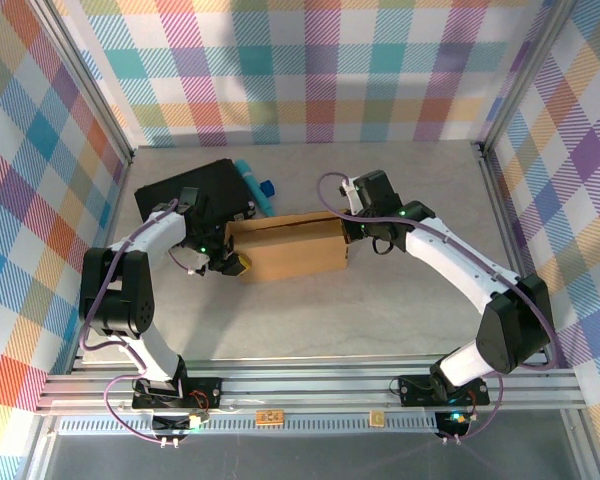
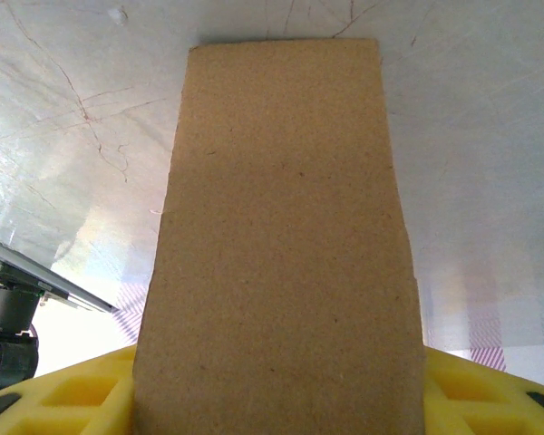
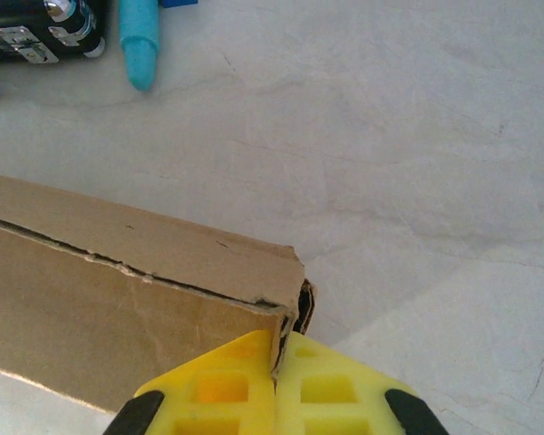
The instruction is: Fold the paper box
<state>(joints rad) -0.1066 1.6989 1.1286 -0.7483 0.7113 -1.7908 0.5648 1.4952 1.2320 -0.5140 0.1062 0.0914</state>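
Lying across the middle of the table (image 1: 400, 320), the paper box (image 1: 290, 252) is a long brown cardboard shape with its top flap down, and a thin dark gap runs along the upper edge. One arm is at each end of it.

The left gripper (image 1: 232, 263) is at the left end of the box. Its jaws stand about half wide. In the left wrist view a brown cardboard panel fills the whole gap between the yellow fingers (image 2: 63, 394) and reaches both of them, so it looks like a grip on the box.

The right gripper (image 3: 275, 381) is at the right end, and its two yellow fingers are pressed together. Their tips touch the right corner of the box. I cannot tell if a thin edge of cardboard is caught between them.

Behind the box, near the left wall, lies a black case (image 1: 195, 190), and a light blue tube (image 1: 252, 185) lies just beside it.
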